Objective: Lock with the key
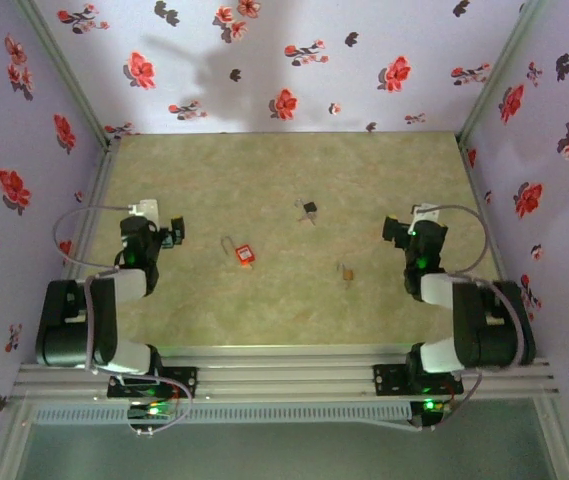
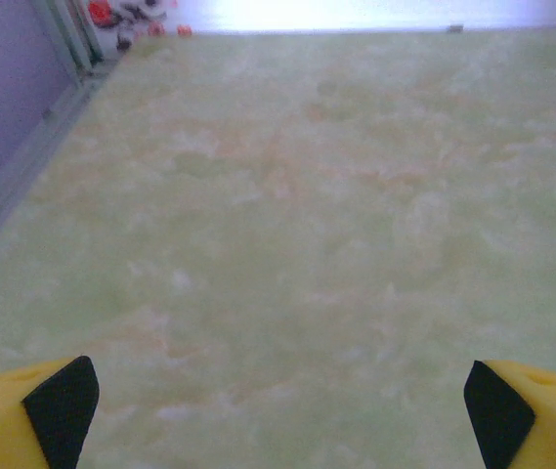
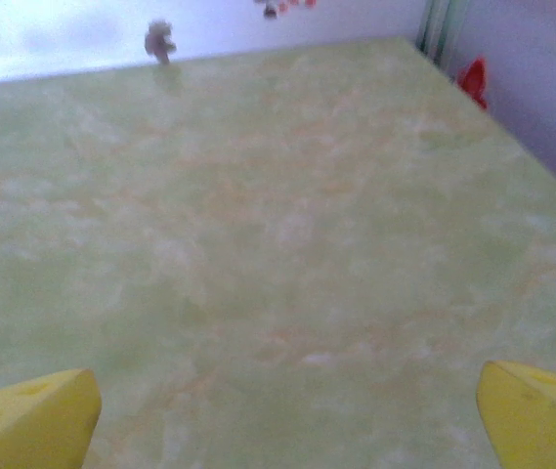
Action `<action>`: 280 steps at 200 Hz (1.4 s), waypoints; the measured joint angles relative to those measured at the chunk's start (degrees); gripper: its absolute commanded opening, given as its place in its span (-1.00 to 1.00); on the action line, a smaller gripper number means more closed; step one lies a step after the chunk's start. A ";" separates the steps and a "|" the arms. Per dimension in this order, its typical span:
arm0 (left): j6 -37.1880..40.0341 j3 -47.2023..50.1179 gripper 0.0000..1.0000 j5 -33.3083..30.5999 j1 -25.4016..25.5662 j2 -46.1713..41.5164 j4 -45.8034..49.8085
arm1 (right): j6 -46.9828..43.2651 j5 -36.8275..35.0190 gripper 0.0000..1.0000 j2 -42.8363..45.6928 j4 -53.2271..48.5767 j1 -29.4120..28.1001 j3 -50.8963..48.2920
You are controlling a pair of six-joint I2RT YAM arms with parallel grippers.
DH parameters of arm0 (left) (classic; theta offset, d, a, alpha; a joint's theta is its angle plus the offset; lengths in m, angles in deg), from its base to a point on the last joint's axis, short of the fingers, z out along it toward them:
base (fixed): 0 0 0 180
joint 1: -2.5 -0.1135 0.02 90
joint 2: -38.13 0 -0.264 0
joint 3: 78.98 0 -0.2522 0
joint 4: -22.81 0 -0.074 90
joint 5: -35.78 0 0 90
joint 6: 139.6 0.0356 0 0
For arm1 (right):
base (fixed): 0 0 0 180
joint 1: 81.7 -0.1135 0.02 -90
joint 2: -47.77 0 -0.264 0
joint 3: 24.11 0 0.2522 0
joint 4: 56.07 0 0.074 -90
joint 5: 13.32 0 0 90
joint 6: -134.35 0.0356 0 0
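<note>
We see a flat desk with a smooth, pale green surface marbled in cream and faint orange. It is boxed in by lilac walls printed with red and dark flowers.

Three small things lie on it, well apart from one another:
- The tiny metal key with a black squarish plastic head lies toward the far middle, between the two arms and touching neither.
- A red padlock with a thin silver shackle lies nearer and to the left of the key.
- A small brass-coloured padlock lies nearer and to the right.

From above, the key's blade is too small for us to make out.

The left pincer stands over the left side of the desk with its jaws wide apart. Its wrist camera shows the yellow fingers, tipped with black pads, at the two bottom corners, cut off by the picture's edge. Only bare marbled surface lies between them.

The right pincer stands over the right side, spread just as wide and holding nothing. Its yellow fingers are also cropped at the bottom corners.

In the right wrist view, a small greyish blur sits at the far edge by the wall. It may be a printed flower, but we cannot tell.
</note>
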 measured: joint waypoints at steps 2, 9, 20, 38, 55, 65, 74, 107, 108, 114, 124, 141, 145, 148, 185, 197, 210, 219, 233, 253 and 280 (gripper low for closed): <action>-0.02 -0.26 0.99 -0.28 0.24 -0.35 0.48 | 0.20 0.04 0.99 0.74 -0.59 0.00 0.22; -0.85 -1.77 0.99 -1.53 1.27 -2.08 2.73 | 0.81 0.48 0.99 3.96 -3.19 0.00 1.33; -3.23 -4.09 0.99 -2.75 2.38 -4.46 5.44 | 2.43 1.51 0.99 8.46 -5.88 -0.02 2.89; -11.23 -8.02 0.99 -3.45 2.95 -7.52 10.01 | 6.99 3.63 0.99 14.99 -11.32 -0.11 5.84; -22.82 -12.50 0.99 -3.76 2.95 -8.87 16.90 | 14.56 4.61 0.99 19.89 -18.38 -0.17 9.38; -30.10 -14.88 0.99 -3.10 2.82 -9.18 21.07 | 19.54 4.50 0.99 22.16 -22.40 -0.15 11.10; -34.53 -15.80 0.99 -1.07 2.47 -9.49 22.88 | 23.45 4.55 0.99 24.28 -25.49 -0.15 12.04; -44.98 -15.34 0.99 6.36 1.73 -9.94 27.28 | 30.40 7.65 0.99 26.25 -28.68 -0.35 11.34; -45.11 -15.30 0.99 6.60 1.73 -9.94 27.39 | 30.40 7.65 0.99 26.25 -28.68 -0.35 11.34; -45.83 -15.06 0.99 7.41 2.01 -10.05 27.85 | 30.75 8.24 0.99 25.55 -29.42 -0.61 11.34; -46.99 -13.99 0.99 7.89 2.89 -10.71 28.35 | 30.69 8.76 0.99 24.04 -30.75 -1.55 11.37; -48.50 -11.06 0.99 7.82 4.79 -13.25 28.81 | 29.83 8.33 0.99 21.31 -34.49 -4.92 12.22; -48.61 -10.43 0.99 7.76 5.18 -13.97 29.11 | 29.27 8.00 0.99 20.57 -35.71 -6.19 12.68; -48.78 -9.81 0.99 7.65 5.51 -14.67 29.55 | 28.96 7.82 0.99 20.09 -36.59 -6.97 13.05; -48.26 -8.83 0.99 3.41 9.33 -17.40 36.13 | 25.42 4.66 0.99 16.63 -43.43 -13.38 17.53; -47.65 -8.87 0.99 1.90 11.52 -17.40 38.12 | 24.37 3.48 0.99 15.65 -44.87 -14.91 18.56; -46.88 -8.87 0.99 0.37 13.66 -17.35 39.69 | 23.30 2.43 0.99 14.47 -45.99 -16.52 19.15; -46.31 -8.87 0.99 -0.66 14.86 -17.29 40.46 | 22.62 1.97 0.99 13.44 -46.82 -17.70 19.47; -45.18 -8.87 1.00 -2.03 15.93 -16.90 40.83 | 21.51 1.55 0.99 11.13 -48.68 -19.34 20.46; -43.56 -8.76 0.99 -3.61 16.74 -15.89 40.74 | 19.91 1.14 0.99 6.01 -51.74 -21.44 23.76; -41.90 -7.91 0.99 -4.70 17.49 -15.41 40.00 | 17.77 0.04 0.97 -1.07 -55.19 -24.92 28.92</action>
